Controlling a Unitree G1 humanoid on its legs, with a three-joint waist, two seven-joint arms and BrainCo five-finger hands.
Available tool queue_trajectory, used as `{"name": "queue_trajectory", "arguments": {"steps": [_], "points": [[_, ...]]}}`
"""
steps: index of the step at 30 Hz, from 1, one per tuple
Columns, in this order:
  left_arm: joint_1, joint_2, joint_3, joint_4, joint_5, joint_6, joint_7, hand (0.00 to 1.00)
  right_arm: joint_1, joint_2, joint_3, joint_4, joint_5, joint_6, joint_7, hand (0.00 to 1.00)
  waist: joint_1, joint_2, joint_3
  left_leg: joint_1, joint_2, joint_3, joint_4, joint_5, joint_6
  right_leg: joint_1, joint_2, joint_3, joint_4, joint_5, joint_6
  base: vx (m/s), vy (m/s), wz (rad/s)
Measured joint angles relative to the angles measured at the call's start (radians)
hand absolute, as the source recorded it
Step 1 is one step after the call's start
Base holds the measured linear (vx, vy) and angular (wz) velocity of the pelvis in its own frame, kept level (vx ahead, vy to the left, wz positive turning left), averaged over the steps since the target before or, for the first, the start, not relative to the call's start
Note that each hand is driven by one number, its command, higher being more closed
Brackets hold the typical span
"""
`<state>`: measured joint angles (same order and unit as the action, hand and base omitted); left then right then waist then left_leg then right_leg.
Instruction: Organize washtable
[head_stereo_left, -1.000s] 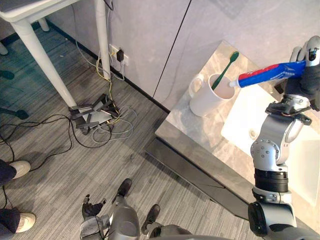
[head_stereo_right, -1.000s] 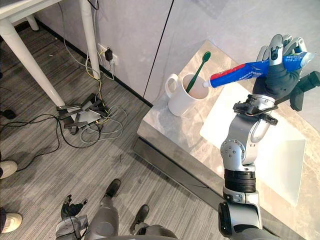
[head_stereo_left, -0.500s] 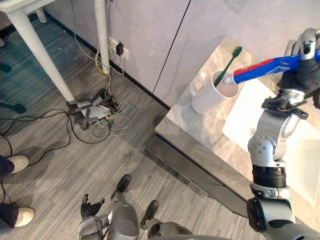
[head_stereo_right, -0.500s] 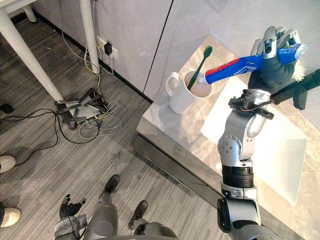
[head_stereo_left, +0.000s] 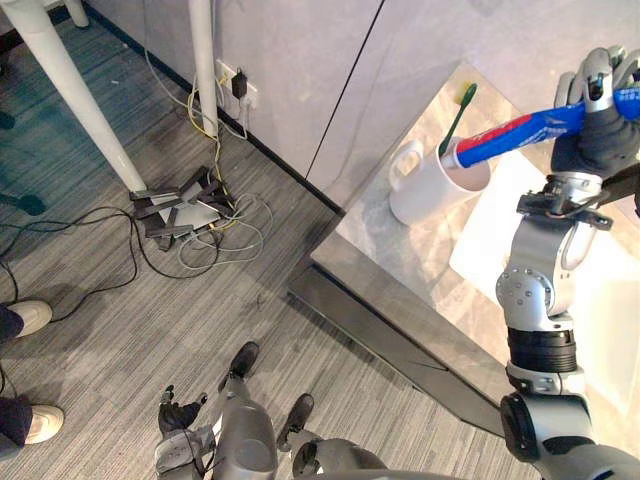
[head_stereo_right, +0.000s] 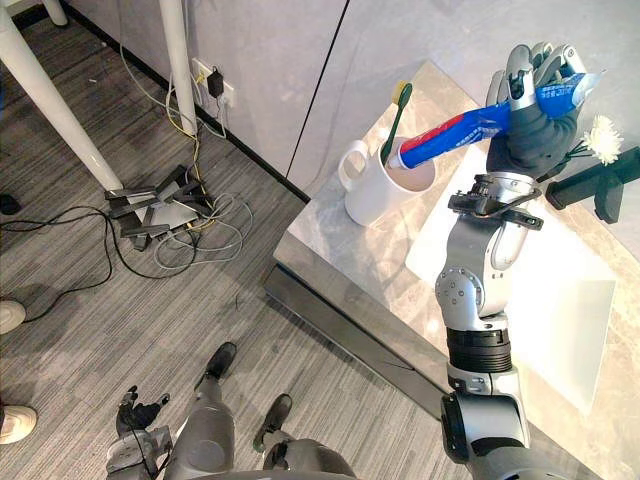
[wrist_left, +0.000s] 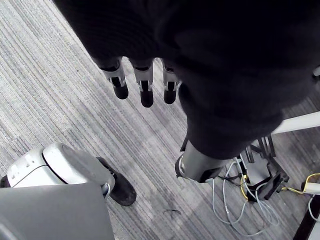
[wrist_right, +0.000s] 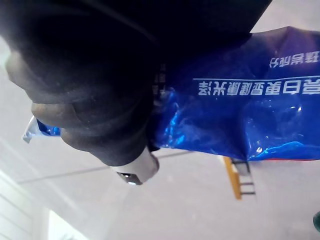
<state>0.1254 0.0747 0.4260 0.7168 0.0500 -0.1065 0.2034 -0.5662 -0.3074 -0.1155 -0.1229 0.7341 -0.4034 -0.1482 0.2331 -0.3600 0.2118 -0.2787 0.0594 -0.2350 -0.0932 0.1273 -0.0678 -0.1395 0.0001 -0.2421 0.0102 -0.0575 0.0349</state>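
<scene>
A white mug (head_stereo_left: 420, 195) stands at the near left corner of the marble washtable (head_stereo_left: 400, 250), with a green toothbrush (head_stereo_left: 458, 108) leaning in it. My right hand (head_stereo_left: 598, 130) is raised above the table and shut on a blue, red and white toothpaste tube (head_stereo_left: 520, 128). The tube slants down to the left, its white cap (head_stereo_left: 449, 158) at the mug's mouth. In the right wrist view the blue tube (wrist_right: 240, 120) runs under a curled finger (wrist_right: 135, 167). My left hand (head_stereo_left: 178, 420) hangs low over the floor, its fingers (wrist_left: 145, 90) relaxed and holding nothing.
A white sink (head_stereo_right: 560, 300) takes up the table's right part, with a black faucet (head_stereo_right: 595, 185) and a white flower (head_stereo_right: 603, 133) behind it. A tangle of cables and a power strip (head_stereo_left: 185, 215) lies by white table legs (head_stereo_left: 65, 110). A person's shoes (head_stereo_left: 30, 320) show at far left.
The camera has shifted a little. My right hand has tilted the tube more steeply, and its cap has come lower and further left over the mug's mouth.
</scene>
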Motion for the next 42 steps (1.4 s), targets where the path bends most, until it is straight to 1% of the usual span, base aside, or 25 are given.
{"name": "queue_trajectory", "arguments": {"steps": [2, 6, 9, 10, 13, 15, 19, 21, 28, 41, 42], "points": [[-0.001, 0.003, 0.000, 0.000, 0.000, -0.001, -0.006, 0.00, 0.000, -0.014, 0.000, 0.000, -0.010, 0.001, 0.006, 1.00, 0.000, -0.003, 0.001, 0.000, 0.001, 0.003, 0.000, 0.000, 0.000, -0.002, 0.000, 0.002, 0.000, 0.000, 0.000, 0.00, 0.007, -0.06], [-0.006, 0.010, 0.002, 0.000, 0.000, -0.002, -0.007, 0.00, -0.011, -0.045, 0.001, -0.001, -0.044, 0.020, 0.022, 1.00, -0.003, -0.013, 0.012, 0.000, 0.002, 0.008, 0.000, 0.000, 0.000, -0.005, 0.001, 0.008, 0.000, 0.000, 0.000, -0.01, 0.003, -0.04], [-0.017, 0.011, 0.005, 0.000, 0.000, -0.006, -0.007, 0.00, -0.019, -0.075, 0.006, -0.002, -0.087, 0.026, 0.025, 1.00, -0.003, -0.017, 0.021, -0.003, 0.002, 0.007, 0.000, 0.000, 0.000, -0.007, 0.001, 0.008, 0.000, 0.000, 0.000, 0.00, 0.000, 0.00], [-0.020, 0.011, 0.005, 0.000, 0.000, -0.009, -0.008, 0.00, -0.019, -0.090, 0.015, -0.001, -0.113, 0.038, 0.026, 1.00, -0.004, -0.018, 0.021, -0.003, 0.002, 0.006, 0.000, 0.000, 0.000, -0.008, 0.001, 0.008, 0.000, 0.000, 0.000, 0.00, 0.000, 0.00], [-0.020, 0.011, 0.005, 0.000, 0.000, -0.009, -0.008, 0.00, -0.019, -0.106, 0.036, -0.001, -0.118, 0.043, 0.049, 1.00, -0.005, -0.018, 0.021, -0.003, 0.002, 0.006, 0.000, 0.000, 0.000, -0.008, 0.001, 0.007, 0.001, 0.000, 0.000, 0.00, 0.000, 0.00], [-0.020, 0.011, 0.005, 0.000, 0.000, -0.011, -0.009, 0.00, -0.019, -0.114, 0.053, -0.001, -0.119, 0.063, 0.066, 1.00, -0.008, -0.018, 0.021, -0.004, 0.002, 0.006, 0.000, 0.000, 0.000, -0.008, 0.001, 0.007, 0.001, 0.000, 0.000, 0.00, 0.000, 0.00], [-0.020, 0.017, 0.005, 0.001, 0.000, -0.011, -0.027, 0.00, -0.019, -0.116, 0.080, -0.001, -0.118, 0.065, 0.092, 1.00, -0.023, -0.019, 0.022, -0.004, 0.001, 0.006, 0.000, 0.000, 0.000, -0.008, 0.001, 0.007, 0.002, 0.000, 0.000, 0.00, 0.000, 0.00], [-0.021, 0.021, 0.004, 0.001, -0.001, -0.013, -0.029, 0.00, -0.018, -0.116, 0.087, -0.001, -0.117, 0.066, 0.106, 1.00, -0.027, -0.025, 0.027, -0.003, 0.002, 0.008, 0.000, 0.000, 0.000, -0.010, 0.001, 0.010, 0.002, 0.000, 0.000, 0.00, 0.000, -0.04], [-0.023, 0.026, 0.002, 0.001, -0.002, -0.014, -0.029, 0.00, -0.018, -0.116, 0.120, -0.001, -0.115, 0.067, 0.111, 1.00, -0.027, -0.028, 0.034, -0.005, 0.002, 0.009, 0.000, 0.000, 0.000, -0.012, 0.001, 0.012, 0.002, 0.000, 0.000, 0.00, 0.000, -0.01], [-0.026, 0.026, -0.002, 0.002, -0.020, -0.014, -0.030, 0.00, -0.004, -0.093, 0.122, -0.001, -0.115, 0.078, 0.110, 1.00, -0.026, -0.026, 0.036, -0.019, 0.002, 0.005, 0.000, 0.000, 0.000, -0.025, 0.001, 0.011, 0.005, 0.000, 0.000, 0.00, 0.000, 0.01], [-0.026, 0.026, -0.003, 0.003, -0.020, -0.014, -0.030, 0.00, 0.003, -0.093, 0.122, -0.001, -0.115, 0.078, 0.109, 0.00, -0.026, -0.025, 0.036, -0.021, 0.002, 0.004, 0.000, 0.000, 0.000, -0.026, 0.001, 0.011, 0.005, 0.000, 0.000, 0.00, 0.000, 0.06]]}}
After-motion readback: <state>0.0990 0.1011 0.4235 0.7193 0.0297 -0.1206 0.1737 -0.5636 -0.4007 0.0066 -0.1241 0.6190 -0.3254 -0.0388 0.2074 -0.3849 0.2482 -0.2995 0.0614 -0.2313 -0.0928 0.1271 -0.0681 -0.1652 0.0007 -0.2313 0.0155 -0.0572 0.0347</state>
